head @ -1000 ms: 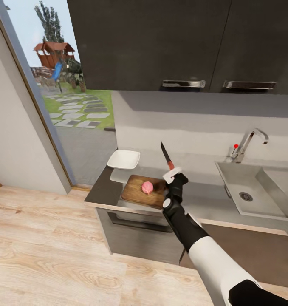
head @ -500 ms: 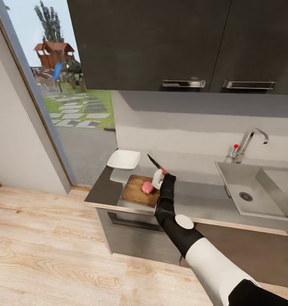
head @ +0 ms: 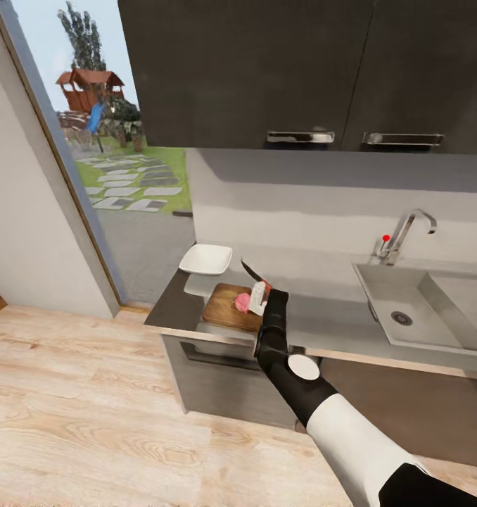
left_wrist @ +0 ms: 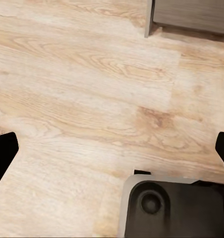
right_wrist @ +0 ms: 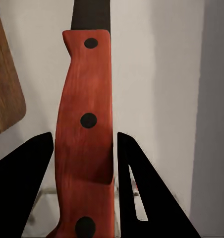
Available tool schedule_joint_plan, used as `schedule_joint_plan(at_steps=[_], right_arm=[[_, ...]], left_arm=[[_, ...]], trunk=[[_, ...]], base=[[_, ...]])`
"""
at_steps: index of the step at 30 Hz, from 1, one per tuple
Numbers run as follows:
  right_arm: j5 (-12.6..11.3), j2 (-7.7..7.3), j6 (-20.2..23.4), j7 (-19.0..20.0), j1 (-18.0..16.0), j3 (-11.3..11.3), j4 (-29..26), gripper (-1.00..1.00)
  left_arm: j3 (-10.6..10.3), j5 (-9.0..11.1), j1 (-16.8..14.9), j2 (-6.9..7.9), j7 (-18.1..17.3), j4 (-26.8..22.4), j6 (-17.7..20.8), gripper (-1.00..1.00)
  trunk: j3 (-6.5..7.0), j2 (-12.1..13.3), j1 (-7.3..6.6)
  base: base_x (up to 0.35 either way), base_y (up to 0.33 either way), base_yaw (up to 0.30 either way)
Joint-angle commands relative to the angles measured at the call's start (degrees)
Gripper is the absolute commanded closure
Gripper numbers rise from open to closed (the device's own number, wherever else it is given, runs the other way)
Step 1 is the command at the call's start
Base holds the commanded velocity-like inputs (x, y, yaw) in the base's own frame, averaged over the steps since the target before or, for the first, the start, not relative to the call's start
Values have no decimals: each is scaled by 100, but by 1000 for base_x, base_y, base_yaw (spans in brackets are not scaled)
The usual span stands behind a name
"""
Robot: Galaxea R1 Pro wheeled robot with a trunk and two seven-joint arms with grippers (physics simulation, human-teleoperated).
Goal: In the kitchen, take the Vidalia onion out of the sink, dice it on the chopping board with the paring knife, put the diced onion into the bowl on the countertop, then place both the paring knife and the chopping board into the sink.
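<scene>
The pinkish Vidalia onion (head: 241, 303) rests whole on the brown chopping board (head: 226, 316) at the countertop's (head: 323, 329) left end. My right gripper (head: 259, 298) is shut on the paring knife's red-orange handle (right_wrist: 85, 129), right beside the onion. The dark blade (head: 252, 270) slants up and left above the onion. In the right wrist view the board's rounded corner (right_wrist: 5, 99) lies beside the handle. The white bowl (head: 205, 259) stands behind the board. The steel sink (head: 407, 310) with its chrome tap (head: 402, 236) is at the right. Over the wooden floor, my left gripper (left_wrist: 112, 148) hangs open.
Dark wall cabinets (head: 281, 70) hang above the counter. A glass door (head: 105, 162) to the garden is at the left. Wooden floor (head: 91, 408) spreads in front of the cabinets. The robot's base (left_wrist: 174, 208) lies below the left gripper.
My right arm swung left from beside the board to the onion, and the knife tipped from near upright to slanting over it. The head view has shifted slightly.
</scene>
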Motion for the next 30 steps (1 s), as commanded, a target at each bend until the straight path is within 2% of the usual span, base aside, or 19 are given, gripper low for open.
schedule_joint_plan(at_steps=[1, 7, 11, 17, 30], right_arm=[[6, 0, 38, -8, -7, 16, 6, 100], [5, 0, 38, 4, -7, 16, 11, 100], [6, 0, 39, -10, -7, 21, 21, 100], [129, 0, 39, -44, -7, 73, 49, 100], [104, 0, 47, -34, -7, 99, 342, 100]], left_arm=[[-48, 25, 0, 4, 56, 9, -11, -100], [-44, 23, -3, -10, 56, 75, -11, -100], [-45, 23, -7, -8, 59, 80, -11, -100], [-41, 23, -7, -12, 57, 79, -11, -100], [-45, 21, -8, -10, 51, 81, -19, -100]], trunk=[[-11, -12, 1], [-11, -12, 1], [-11, -12, 1], [-11, -12, 1], [-11, -12, 1]], base=[[-238, 0, 0], [-129, 0, 0], [-13, 0, 0], [-1, 0, 0], [0, 0, 0]])
